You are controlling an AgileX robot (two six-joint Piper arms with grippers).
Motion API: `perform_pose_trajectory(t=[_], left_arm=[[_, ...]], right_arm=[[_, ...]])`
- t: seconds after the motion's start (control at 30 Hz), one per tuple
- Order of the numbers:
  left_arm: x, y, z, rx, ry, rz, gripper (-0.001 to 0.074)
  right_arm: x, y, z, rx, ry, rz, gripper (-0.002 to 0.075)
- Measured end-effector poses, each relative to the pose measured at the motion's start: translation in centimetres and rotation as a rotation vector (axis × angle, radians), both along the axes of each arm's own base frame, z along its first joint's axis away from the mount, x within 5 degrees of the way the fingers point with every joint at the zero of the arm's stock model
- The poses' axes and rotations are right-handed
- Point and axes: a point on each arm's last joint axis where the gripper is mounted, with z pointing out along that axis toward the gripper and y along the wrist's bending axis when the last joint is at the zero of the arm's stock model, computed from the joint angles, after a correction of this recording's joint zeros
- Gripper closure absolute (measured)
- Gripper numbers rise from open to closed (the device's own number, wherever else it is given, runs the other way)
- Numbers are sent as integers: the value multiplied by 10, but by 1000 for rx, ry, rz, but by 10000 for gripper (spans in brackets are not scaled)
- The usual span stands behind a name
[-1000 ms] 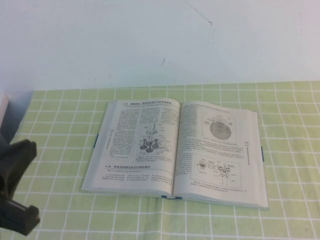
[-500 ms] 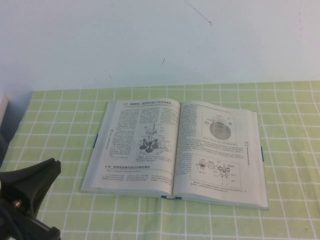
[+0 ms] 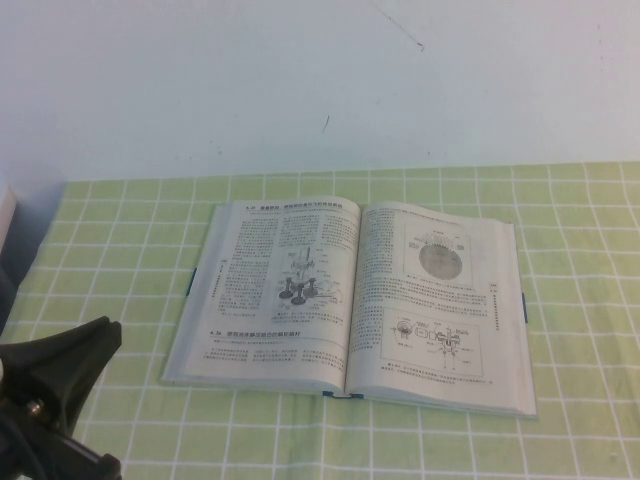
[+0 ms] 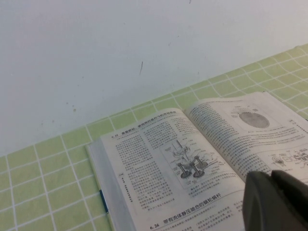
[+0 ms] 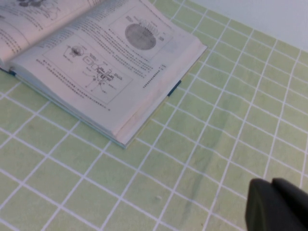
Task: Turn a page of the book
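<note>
Book open flat, mid-table; no page lifted yet.

Risk: L gripper, at near-left corner, could pinch several leaves or crease the page if it comes in low. It holds nothing; it's closed. R gripper off book's right side, touching nothing, closed.

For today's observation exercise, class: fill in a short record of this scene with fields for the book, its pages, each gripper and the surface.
book: the book lies open and flat, teal cover edges showing
page: right-hand page flat, not lifted, carries a round diagram
left gripper: left gripper raised at the near left, apart from the book
right gripper: right gripper over bare cloth, off the book's right side
surface: green checked tablecloth
</note>
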Motion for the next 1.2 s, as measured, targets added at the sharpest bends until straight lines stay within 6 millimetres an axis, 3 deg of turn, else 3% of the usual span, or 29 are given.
perform_pose_trajectory(t=[0.3, 0.5, 0.73, 1.03, 1.2], left_arm=[[-1, 1, 0, -2, -3, 1, 739], [-16, 23, -1, -59, -68, 126, 739], [-36, 45, -31, -168, -109, 303, 739], [-41, 51, -83, -319, -9, 412, 739], [-41, 51, -89, -307, -18, 400, 739]], right_arm=[[0, 0, 0, 0, 0, 0, 728], [0, 0, 0, 2, 2, 1, 728], [0, 1, 0, 8, 4, 2, 728], [0, 1, 0, 9, 4, 2, 728], [0, 1, 0, 9, 5, 2, 728]])
